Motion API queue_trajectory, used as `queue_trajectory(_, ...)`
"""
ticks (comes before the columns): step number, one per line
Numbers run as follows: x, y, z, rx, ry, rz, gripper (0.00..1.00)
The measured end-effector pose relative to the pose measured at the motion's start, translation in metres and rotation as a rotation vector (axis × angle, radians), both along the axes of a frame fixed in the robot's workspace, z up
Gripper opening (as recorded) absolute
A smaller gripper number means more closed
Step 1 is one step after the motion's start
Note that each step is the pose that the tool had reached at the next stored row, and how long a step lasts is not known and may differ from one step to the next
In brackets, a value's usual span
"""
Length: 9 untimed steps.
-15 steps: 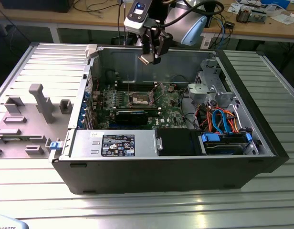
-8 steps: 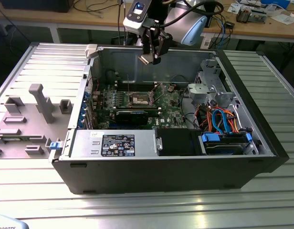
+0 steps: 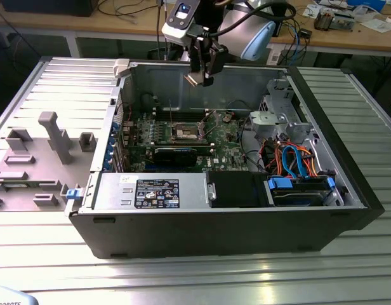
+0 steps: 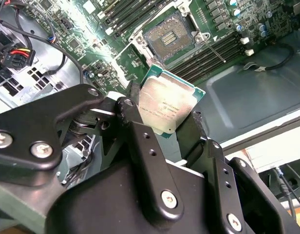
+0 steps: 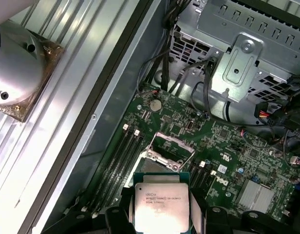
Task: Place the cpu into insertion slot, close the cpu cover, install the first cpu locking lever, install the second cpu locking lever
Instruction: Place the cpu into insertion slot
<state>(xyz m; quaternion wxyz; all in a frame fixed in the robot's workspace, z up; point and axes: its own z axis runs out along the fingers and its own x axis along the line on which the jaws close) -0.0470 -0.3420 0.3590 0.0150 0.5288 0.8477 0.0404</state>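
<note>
"Holding anything, those jaws?"

"Yes. They are closed on the cpu (image 4: pixel 167 105), with one black finger (image 4: pixel 140 141) pressed against each of two opposite edges. The chip is pinched across its width, and its silver-grey top faces the camera in the second wrist view."

"How deep does it sit between them?"

"Not deep. The fingertips clamp about the nearer half, and the rest stands out past them with the green rim showing along the free edges. The first wrist view shows the cpu (image 5: pixel 159 207) the same way, flanked on both sides by the jaws."

"Where is that against the case?"

"In the exterior view the jaws hang above the open case (image 3: pixel 214 235), close to its far wall. The cpu (image 3: pixel 194 78) is a pale patch at their tip, well clear of the board (image 3: pixel 227 136). The case rests on a ribbed metal counter (image 3: pixel 183 279)."

"And the socket?"

"Down on the board, well apart from the chip. The socket (image 4: pixel 169 36) lies open with its contacts bare. A thin lever (image 4: pixel 213 48) slants away just beside it. In the first wrist view the cover (image 5: pixel 172 146) stands tilted up, just beyond the chip's far edge."
</note>
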Motion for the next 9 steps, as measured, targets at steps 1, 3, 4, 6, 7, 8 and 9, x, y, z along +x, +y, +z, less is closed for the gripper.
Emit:
queue_trajectory(1, 0.0000, 0.0000, -0.0001, 0.0000, 0.0000, -0.014, 0.54)
queue_trajectory(3, 0.0000, 0.0000, -0.0001, 0.0000, 0.0000, -0.026, 0.54)
queue_trajectory(4, 0.0000, 0.0000, -0.0001, 0.0000, 0.0000, -0.028, 0.54)
queue_trajectory(6, 0.0000, 0.0000, -0.0001, 0.0000, 0.0000, -0.029, 0.54)
queue_trajectory(7, 0.0000, 0.0000, -0.0001, 0.0000, 0.0000, -0.030, 0.54)
queue_trajectory(8, 0.0000, 0.0000, -0.0001, 0.0000, 0.0000, -0.032, 0.54)
queue_trajectory(9, 0.0000, 0.0000, -0.0001, 0.0000, 0.0000, -0.033, 0.54)
